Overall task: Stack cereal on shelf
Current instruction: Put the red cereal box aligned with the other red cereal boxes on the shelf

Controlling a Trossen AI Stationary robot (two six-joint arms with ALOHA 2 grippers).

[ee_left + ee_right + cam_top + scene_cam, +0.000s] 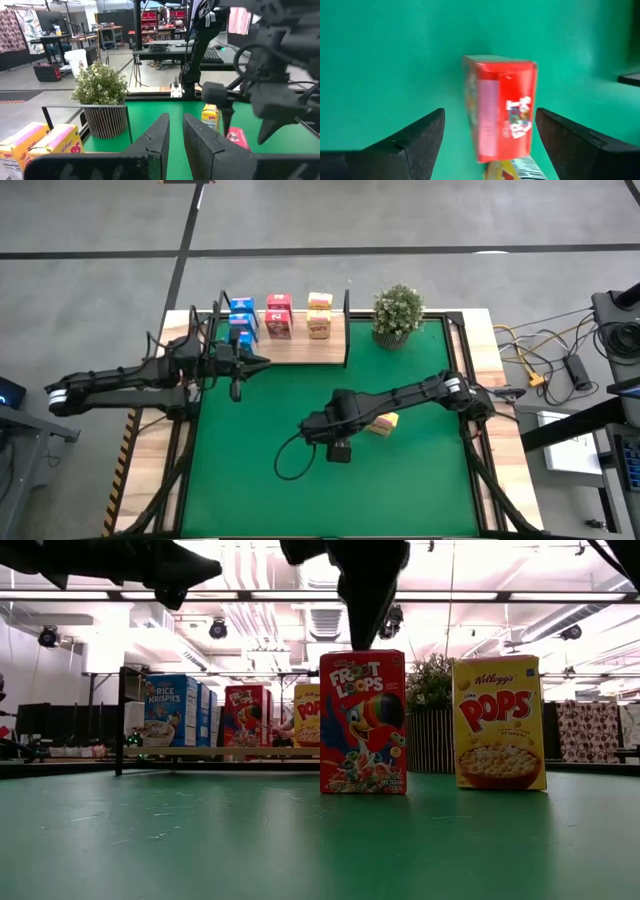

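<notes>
right wrist view: right gripper point(490, 140) fingers spread wide, poised over upright red cereal box point(501, 107) standing free on the green mat point(395, 50), well apart from the shelf point(300, 350); risk: an off-centre descent topples it; left gripper point(174, 145) near shelf, fingers nearly together.

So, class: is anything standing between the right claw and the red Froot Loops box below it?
Nothing visible. The right claw is open directly above the red Froot Loops box, fingers either side. The yellow Pops box stands beside it, not between.
</notes>
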